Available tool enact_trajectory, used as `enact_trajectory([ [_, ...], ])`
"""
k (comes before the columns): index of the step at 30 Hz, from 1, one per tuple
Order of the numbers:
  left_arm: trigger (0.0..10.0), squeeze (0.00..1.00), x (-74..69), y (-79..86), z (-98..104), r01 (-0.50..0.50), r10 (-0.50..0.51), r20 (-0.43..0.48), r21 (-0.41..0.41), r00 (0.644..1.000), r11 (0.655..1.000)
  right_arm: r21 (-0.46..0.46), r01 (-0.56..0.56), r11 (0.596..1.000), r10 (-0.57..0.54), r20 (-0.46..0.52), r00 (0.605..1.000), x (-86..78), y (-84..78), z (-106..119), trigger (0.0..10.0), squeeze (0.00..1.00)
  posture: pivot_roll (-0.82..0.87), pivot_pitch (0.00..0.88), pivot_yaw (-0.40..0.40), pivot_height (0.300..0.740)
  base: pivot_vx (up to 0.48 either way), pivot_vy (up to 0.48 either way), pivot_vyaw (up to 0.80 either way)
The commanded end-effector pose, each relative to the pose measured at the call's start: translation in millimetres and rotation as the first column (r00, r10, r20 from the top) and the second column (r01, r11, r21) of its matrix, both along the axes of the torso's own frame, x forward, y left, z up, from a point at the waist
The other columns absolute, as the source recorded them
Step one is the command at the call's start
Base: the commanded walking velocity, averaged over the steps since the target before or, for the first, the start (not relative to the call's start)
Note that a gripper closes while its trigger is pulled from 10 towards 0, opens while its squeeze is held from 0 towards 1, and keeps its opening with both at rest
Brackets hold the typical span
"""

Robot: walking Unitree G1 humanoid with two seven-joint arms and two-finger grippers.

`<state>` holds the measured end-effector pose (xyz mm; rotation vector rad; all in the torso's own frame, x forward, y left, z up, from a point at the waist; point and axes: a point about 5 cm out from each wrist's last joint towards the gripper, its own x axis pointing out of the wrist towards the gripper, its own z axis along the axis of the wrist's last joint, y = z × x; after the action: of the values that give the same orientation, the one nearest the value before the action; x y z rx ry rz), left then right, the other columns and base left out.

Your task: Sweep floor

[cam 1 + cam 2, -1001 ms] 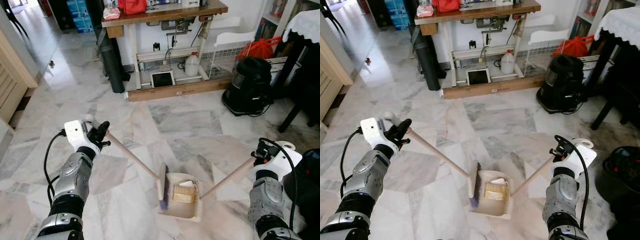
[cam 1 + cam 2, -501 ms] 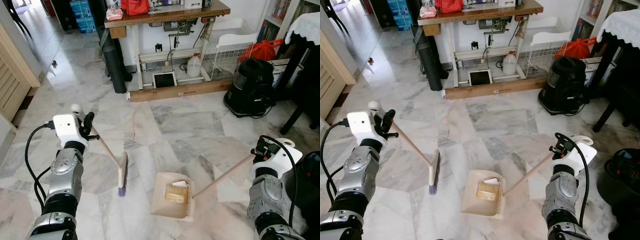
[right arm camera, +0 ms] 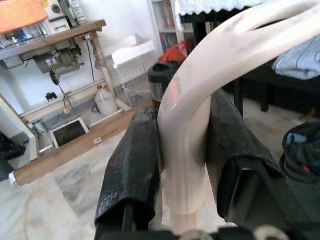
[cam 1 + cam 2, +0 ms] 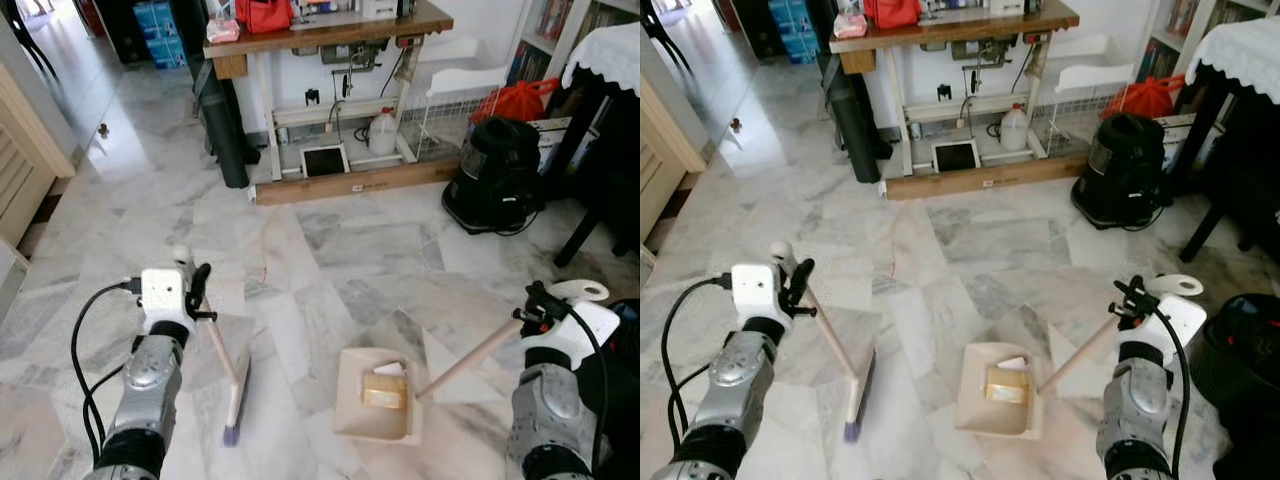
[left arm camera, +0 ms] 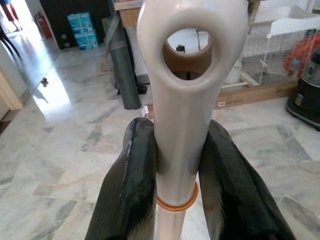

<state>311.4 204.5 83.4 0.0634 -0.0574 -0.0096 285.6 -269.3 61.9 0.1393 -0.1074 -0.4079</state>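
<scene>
The left gripper [image 4: 196,290] sits in the lower left of the left eye view, and its 2 black fingers [image 5: 131,185] are pressed on both sides of the white looped end of the broom handle [image 5: 181,100]. From this gripper the wooden broom [image 4: 222,360] goes down and toward the middle of the frame. Its brush head [image 4: 236,400] touches the marble floor [image 4: 330,250] at the lower left of centre, with the dark bristles pointing to the bottom edge.

The right gripper [image 4: 532,305] is at the lower right of the same view. In the right wrist view its 2 fingers [image 3: 131,165] clamp the curved white grip of the dustpan handle [image 3: 192,125]. The wooden stick runs from this gripper down and to the left to the beige dustpan [image 4: 375,408], which lies flat on the floor in the lower centre. Inside the pan there is a yellowish block [image 4: 383,394] with a small white scrap just beside it. The broom head and the dustpan are apart, with bare floor between them.

Farther out, in the upper part of the frame, a wooden-topped sewing table [image 4: 330,25] stands against the wall with a white jug [image 4: 383,132] and a tablet [image 4: 325,159] under it. A black vacuum cleaner [image 4: 495,175] stands at the upper right.
</scene>
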Motion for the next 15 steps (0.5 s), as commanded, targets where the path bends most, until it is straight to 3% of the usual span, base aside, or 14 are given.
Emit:
enact_trajectory([
  [1,10.0,0.00,3.3,-1.6,19,0.009,-0.012,0.101,0.026,0.995,1.000,-0.036,0.001,0.999,0.001,0.063,0.998,4.1,-1.5,14,10.0,0.00,-0.09,0.000,0.070,0.740,0.000,0.000,0.00],
  [6,10.0,0.00,-0.7,-17.1,16,0.060,-0.061,0.103,0.015,0.993,0.998,-0.053,0.008,0.999,-0.004,0.071,0.997,3.9,-5.2,18,10.0,0.00,-0.08,0.000,0.052,0.740,0.000,0.000,0.00],
  [7,10.0,0.00,-0.6,-28.1,17,0.098,-0.099,0.115,0.014,0.988,0.995,-0.069,0.006,0.998,-0.001,0.070,0.998,4.7,-6.1,20,10.0,0.00,-0.05,0.000,0.015,0.740,0.000,0.000,0.00],
  [9,10.0,0.00,-0.3,-34.7,18,0.114,-0.115,0.127,0.017,0.985,0.993,-0.082,0.006,0.997,-0.001,0.070,0.998,5.0,-7.7,23,10.0,0.00,-0.05,0.000,0.014,0.740,0.000,0.000,0.00],
  [15,10.0,0.00,-1.3,-25.0,16,0.067,-0.069,0.120,0.017,0.990,0.998,-0.097,0.006,0.995,0.003,0.088,0.996,7.0,-5.7,29,10.0,0.00,-0.06,0.000,0.008,0.740,0.000,0.000,0.00],
])
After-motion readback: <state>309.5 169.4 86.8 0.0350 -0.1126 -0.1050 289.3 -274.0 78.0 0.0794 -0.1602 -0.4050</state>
